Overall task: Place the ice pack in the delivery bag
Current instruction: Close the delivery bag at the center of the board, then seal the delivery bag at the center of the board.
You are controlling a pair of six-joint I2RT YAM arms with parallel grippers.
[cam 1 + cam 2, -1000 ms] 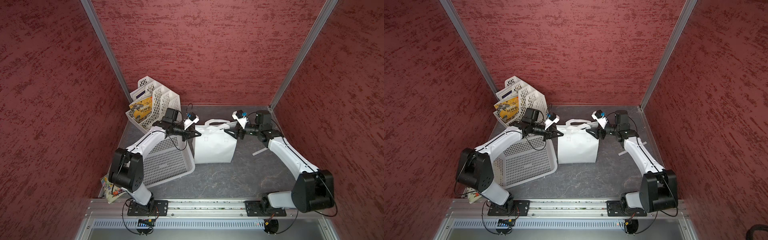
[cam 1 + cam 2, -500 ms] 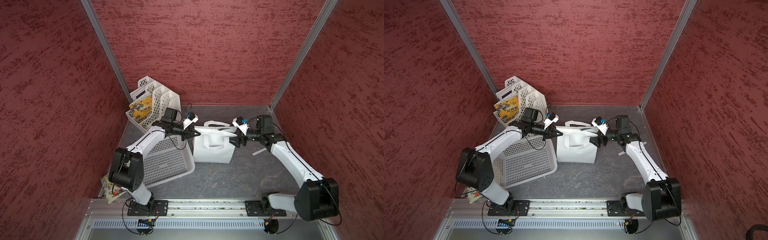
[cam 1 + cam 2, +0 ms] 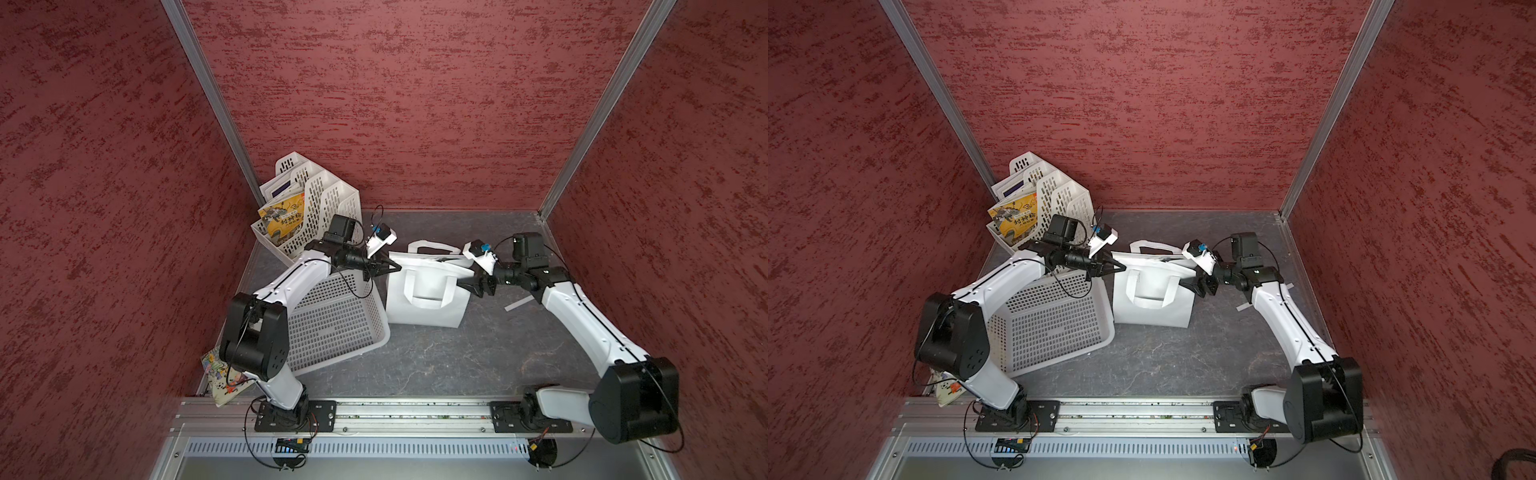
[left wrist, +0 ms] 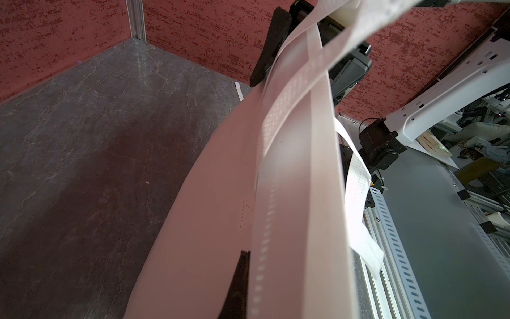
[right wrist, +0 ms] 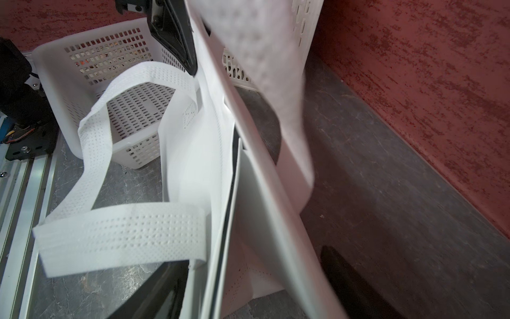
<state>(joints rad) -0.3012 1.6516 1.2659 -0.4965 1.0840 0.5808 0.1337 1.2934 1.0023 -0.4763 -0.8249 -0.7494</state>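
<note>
Right gripper (image 3: 467,287) sits lower beside the delivery bag (image 3: 424,307), fingers (image 5: 149,298) spread; left gripper (image 3: 392,268) pinches its rim. Pull unevenly and you topple it.

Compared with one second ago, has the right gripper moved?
Yes. The right gripper has come toward the front rail, from the top edge of the bag to beside its wall, nearer the tape strip on the floor.

White delivery bag (image 3: 424,309), white perforated basket (image 3: 332,324) — grey veined floor (image 3: 457,353), mottled red walls (image 3: 415,104).
</note>
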